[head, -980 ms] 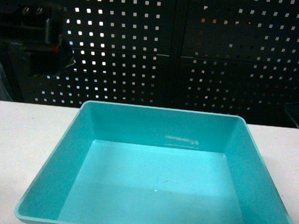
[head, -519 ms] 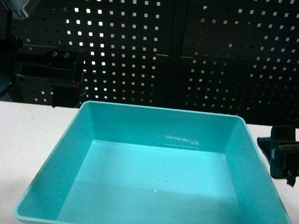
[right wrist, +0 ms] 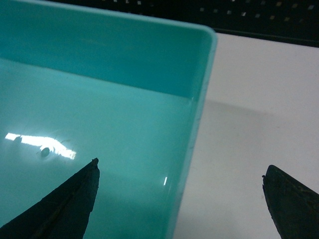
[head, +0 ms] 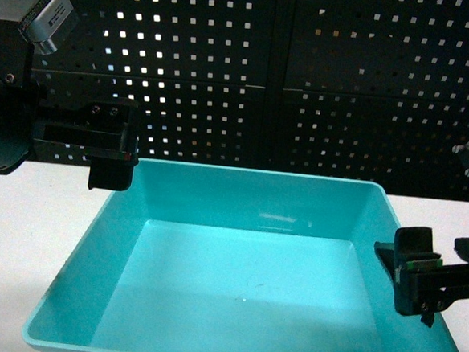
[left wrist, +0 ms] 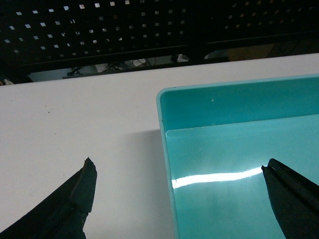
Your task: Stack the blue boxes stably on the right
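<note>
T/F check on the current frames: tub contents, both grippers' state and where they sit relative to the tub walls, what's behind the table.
1. The turquoise tub holds a smaller box. False: nothing lies in it.
2. The left gripper is open, straddling the tub's left wall. True.
3. The right gripper is shut on the tub's rim. False: it is open, one finger over the inside, one over the white table, not gripping.
4. A dark pegboard stands behind the table. True.
5. The tub sits on top of a second tub. False: only one tub shows, resting on the table.
</note>
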You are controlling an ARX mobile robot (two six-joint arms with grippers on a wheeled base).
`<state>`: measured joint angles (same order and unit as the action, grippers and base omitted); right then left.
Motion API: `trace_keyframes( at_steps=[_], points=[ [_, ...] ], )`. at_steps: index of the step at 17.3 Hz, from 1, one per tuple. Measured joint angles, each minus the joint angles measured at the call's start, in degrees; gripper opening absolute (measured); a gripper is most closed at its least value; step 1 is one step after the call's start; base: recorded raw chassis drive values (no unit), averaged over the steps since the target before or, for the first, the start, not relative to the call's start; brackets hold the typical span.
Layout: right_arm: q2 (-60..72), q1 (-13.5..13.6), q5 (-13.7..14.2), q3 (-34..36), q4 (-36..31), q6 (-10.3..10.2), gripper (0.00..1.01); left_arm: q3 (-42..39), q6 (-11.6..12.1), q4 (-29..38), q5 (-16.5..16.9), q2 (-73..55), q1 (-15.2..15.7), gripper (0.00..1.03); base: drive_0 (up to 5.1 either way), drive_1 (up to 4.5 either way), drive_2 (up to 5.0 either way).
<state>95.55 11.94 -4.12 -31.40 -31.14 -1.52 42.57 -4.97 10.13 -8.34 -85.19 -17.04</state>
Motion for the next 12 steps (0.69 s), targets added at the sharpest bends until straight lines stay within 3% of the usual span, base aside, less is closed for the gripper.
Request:
trace_keyframes(
  at_steps=[2,12],
  points=[
    [0.8,1.3,-0.2,1.3,-1.0,0.0,0.98,0.0,0.0,0.3,-0.3,-0.7,-0.1,0.98,0.0,0.0,0.0],
    [8.2,-1.2,0.1,2.3,-3.6,0.9,0.98,-1.5,-1.1,2.1,-2.5,-4.9,-1.4,0.98,0.0,0.0,0.0]
  ],
)
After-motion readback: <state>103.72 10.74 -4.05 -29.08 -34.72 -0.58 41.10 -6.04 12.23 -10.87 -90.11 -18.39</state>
